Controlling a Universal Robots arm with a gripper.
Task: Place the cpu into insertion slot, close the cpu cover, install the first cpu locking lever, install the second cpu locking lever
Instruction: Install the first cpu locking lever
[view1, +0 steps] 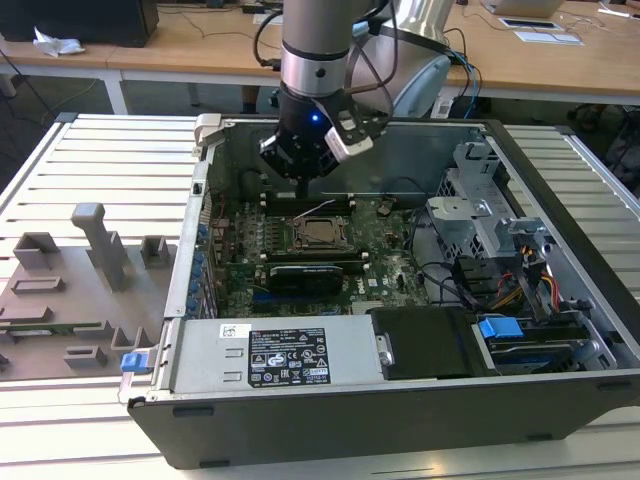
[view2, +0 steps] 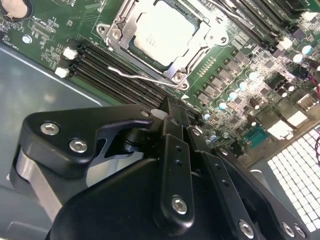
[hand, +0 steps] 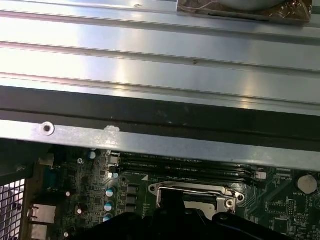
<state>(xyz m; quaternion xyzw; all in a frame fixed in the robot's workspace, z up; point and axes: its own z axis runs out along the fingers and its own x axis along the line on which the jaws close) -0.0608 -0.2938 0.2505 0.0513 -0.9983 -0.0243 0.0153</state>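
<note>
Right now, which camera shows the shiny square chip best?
The second wrist view: the cpu is large and plain there, silvery top inside the metal-framed insertion slot. The exterior view shows it as a tiny pale square amid the motherboard. The first wrist view catches just a pale sliver.

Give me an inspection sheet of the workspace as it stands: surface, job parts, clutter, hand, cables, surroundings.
Surface: slatted metal table carrying the open computer case.
Job's things: cpu sits in the insertion slot, with the cover frame lying over its edges; whether the levers are latched cannot be told.
Clutter: grey fixture blocks on the table at the exterior view's left.
Hand: the hand hangs inside the case, close beside the slot.
Cables: coloured bundle inside the case at the exterior view's right.
Surroundings: wooden desks behind.
</note>
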